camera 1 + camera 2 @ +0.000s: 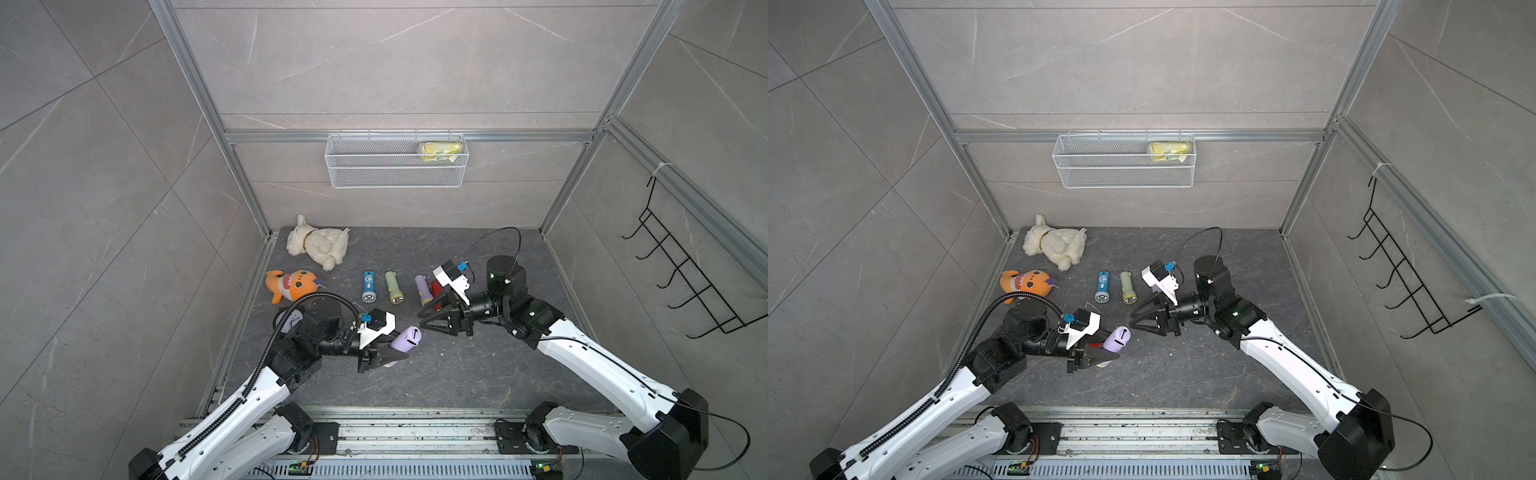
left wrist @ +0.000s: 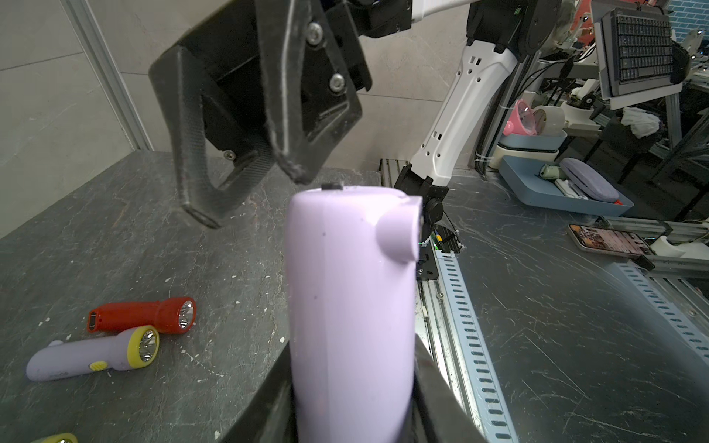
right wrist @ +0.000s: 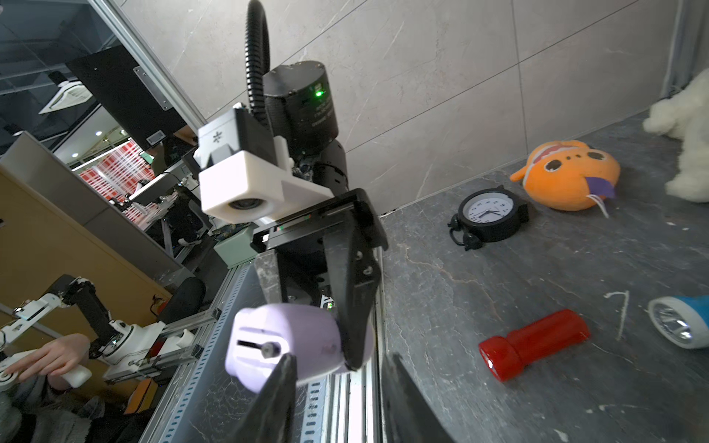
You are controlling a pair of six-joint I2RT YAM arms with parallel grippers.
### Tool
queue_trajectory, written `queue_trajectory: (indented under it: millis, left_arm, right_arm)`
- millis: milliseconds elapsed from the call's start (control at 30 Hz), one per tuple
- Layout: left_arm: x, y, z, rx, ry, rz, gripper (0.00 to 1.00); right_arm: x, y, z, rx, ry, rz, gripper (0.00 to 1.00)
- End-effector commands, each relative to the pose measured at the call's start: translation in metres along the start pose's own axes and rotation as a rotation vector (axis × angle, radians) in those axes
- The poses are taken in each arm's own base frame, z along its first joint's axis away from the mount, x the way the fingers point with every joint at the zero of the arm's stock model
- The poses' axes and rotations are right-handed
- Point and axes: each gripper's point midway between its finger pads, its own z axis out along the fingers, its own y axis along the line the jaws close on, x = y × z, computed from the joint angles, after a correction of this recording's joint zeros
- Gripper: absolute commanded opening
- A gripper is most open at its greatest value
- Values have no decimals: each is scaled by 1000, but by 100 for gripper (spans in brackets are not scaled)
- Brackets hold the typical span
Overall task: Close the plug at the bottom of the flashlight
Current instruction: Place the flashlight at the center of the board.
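Note:
A lilac flashlight (image 1: pixel 405 338) (image 1: pixel 1117 337) (image 2: pixel 351 307) is held off the floor with my left gripper (image 1: pixel 395 351) (image 1: pixel 1100 353) shut around its body. Its bottom end (image 3: pixel 276 341) points toward my right arm. That end face shows a dark slot with a small grey stud, and a round lilac nub (image 2: pixel 399 237) sticks out beside it. I cannot tell which part is the plug. My right gripper (image 1: pixel 419 322) (image 1: pixel 1130 321) (image 2: pixel 251 197) (image 3: pixel 337 364) is open and holds nothing. One of its fingertips (image 3: pixel 286 362) sits right at the end face.
On the dark floor behind lie a blue flashlight (image 1: pixel 368 286), a green one (image 1: pixel 394 287) and a purple one (image 1: pixel 423 289). A red one (image 3: pixel 533 341) lies by them. An orange plush (image 1: pixel 293 286), a white plush (image 1: pixel 318 245) and a black clock (image 3: pixel 487 214) sit at the left. A wire basket (image 1: pixel 397 174) hangs on the back wall.

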Motion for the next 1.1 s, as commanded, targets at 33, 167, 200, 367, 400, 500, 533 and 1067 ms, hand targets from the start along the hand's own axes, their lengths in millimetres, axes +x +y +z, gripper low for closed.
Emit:
queue_trajectory:
  millis: [33, 167, 200, 367, 400, 500, 533, 1067]
  left_arm:
    - [-28, 11, -6, -76, -62, 23, 0]
    - [-14, 49, -4, -255, -14, -174, 0]
    - [-9, 60, -4, -308, 1, -242, 0]
    - [41, 118, -11, -633, 86, -672, 0]
    - [57, 127, -10, -688, 101, -775, 0]
    - [112, 143, -1, -812, 189, -1055, 0]
    - [128, 146, 4, -832, 233, -1131, 0]
    - [243, 158, 45, -1062, 520, -1437, 0]
  right_arm:
    - [-15, -5, -15, 74, -58, -7, 40]
    - [-18, -19, -31, 249, -91, -8, 41]
    - [-19, -23, -36, 309, -99, -13, 41]
    - [-14, -61, -86, 745, -133, 19, 40]
    - [-10, -68, -99, 835, -135, 34, 40]
    - [1, -82, -125, 1012, -121, 80, 40]
    - [6, -84, -129, 1042, -108, 98, 40]
    - [36, -85, -155, 1182, -25, 145, 40]
